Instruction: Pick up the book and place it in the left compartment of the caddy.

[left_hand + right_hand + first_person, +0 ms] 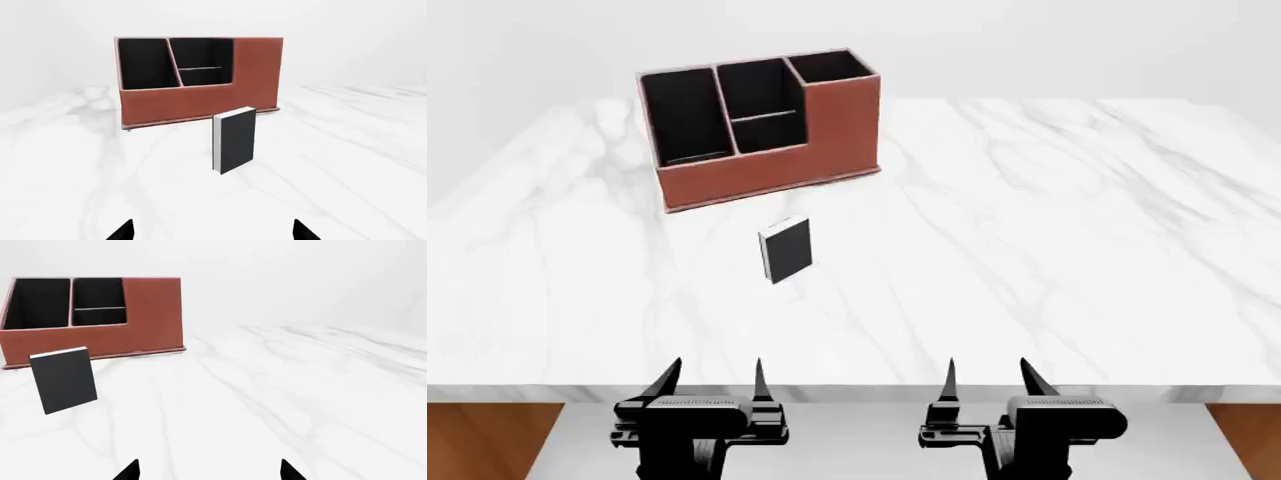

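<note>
In the left wrist view, the reddish-brown leather-look rectangular caddy (199,82) with black interior stands on the white marble table (333,165), its long narrow black-lined left compartment (143,62) at the low-walled end, and the small thin black-covered book (235,140) with white page edges stands upright on the marble just in front of the caddy's front wall, apart from it; two black fingertips (122,231) of the left gripper (212,232) show at the frame's edge, spread wide with nothing between them. In the head view, the caddy (763,135) sits toward the far left of the table (1068,230), the book (786,250) stands near its front, and both the left gripper (710,385) and the right gripper (988,385) hang at the near table edge, well apart from the book, jaws wide and empty. In the right wrist view, the book (65,380) stands before the caddy (93,320), and the right gripper (210,471) shows wide-spread black tips.
</note>
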Tool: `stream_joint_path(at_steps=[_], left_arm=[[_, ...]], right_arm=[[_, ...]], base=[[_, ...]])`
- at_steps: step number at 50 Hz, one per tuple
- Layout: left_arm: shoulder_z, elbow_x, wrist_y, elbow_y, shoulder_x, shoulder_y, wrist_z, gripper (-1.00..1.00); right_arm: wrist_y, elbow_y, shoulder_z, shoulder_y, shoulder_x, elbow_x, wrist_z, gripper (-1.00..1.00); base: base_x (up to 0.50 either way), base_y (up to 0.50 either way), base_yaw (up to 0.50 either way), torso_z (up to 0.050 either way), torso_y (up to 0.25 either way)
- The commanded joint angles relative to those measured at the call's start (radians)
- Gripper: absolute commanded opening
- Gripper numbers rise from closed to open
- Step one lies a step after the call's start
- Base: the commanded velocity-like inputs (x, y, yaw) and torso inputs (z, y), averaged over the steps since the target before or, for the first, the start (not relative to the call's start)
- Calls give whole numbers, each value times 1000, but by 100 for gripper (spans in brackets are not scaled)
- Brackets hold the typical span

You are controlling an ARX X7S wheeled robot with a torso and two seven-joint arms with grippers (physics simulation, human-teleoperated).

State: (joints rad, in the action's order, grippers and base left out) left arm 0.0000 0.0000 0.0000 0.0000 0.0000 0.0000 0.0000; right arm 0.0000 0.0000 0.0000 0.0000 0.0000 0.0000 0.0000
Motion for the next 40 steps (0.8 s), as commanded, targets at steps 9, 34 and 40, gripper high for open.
stream_joint_path(at_steps=[9, 34, 40], left_arm=[[54, -40, 19, 3, -42, 14, -47, 100], [90, -82, 8, -14, -80, 5, -94, 100], [95, -89, 11, -16, -86, 5, -103, 100]], right_arm=[[14, 18, -36, 1, 40, 31, 53, 100], [24, 31, -88, 9, 76, 42, 122, 100], [19, 36, -99, 11, 82, 49, 126, 100]], base=[[0, 0, 0, 0, 0], [0, 331, 0, 0, 0], [0, 500, 0, 0, 0]])
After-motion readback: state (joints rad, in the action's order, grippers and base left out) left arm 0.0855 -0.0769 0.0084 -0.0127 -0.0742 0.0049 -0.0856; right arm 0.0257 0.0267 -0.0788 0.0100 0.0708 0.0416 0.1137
